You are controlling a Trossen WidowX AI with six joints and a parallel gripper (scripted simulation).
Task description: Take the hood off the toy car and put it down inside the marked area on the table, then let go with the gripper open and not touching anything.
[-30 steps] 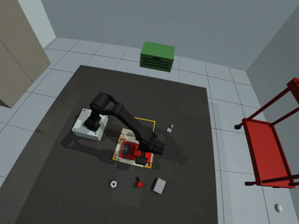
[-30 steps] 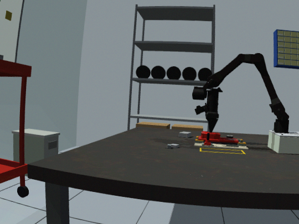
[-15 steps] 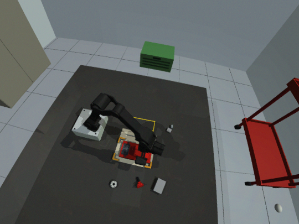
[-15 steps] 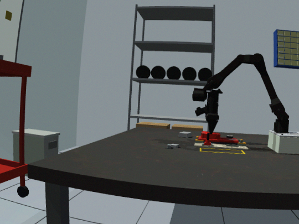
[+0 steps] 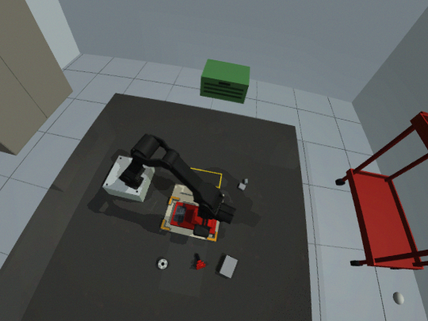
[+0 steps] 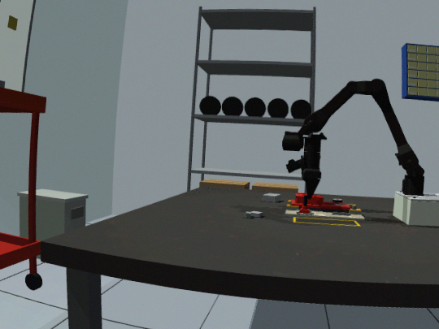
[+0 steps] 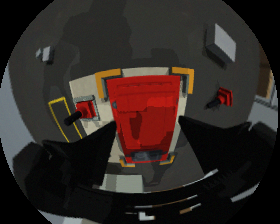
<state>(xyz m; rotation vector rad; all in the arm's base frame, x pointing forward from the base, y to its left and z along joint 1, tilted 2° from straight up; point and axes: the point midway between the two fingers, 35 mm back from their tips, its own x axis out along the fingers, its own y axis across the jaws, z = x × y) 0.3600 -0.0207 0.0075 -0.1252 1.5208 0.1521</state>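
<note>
The red toy car (image 5: 183,206) (image 6: 341,206) (image 7: 145,95) sits on a pale board (image 5: 181,190) (image 7: 77,88) between orange corner brackets. Its hood does not stand out clearly from the rest of the red body. My gripper (image 6: 310,197) (image 7: 148,121) is open and empty, pointing down low over the car, with one fingertip near each long side in the wrist view. Whether the fingertips touch it cannot be told. The yellow outline of the marked area (image 5: 206,170) (image 6: 327,224) (image 7: 58,122) lies on the table beside the board, with nothing seen inside. The arm hides part of it in the top view.
A red piece with a black stem (image 6: 304,210) (image 7: 86,108) stands on the board, between car and outline. Across the car lie another red-and-black piece (image 5: 200,265) (image 7: 225,96), a grey box (image 5: 228,266) (image 7: 223,42) and a wheel (image 5: 162,263). Small grey blocks (image 5: 242,186) (image 6: 254,214) lie beyond the outline.
</note>
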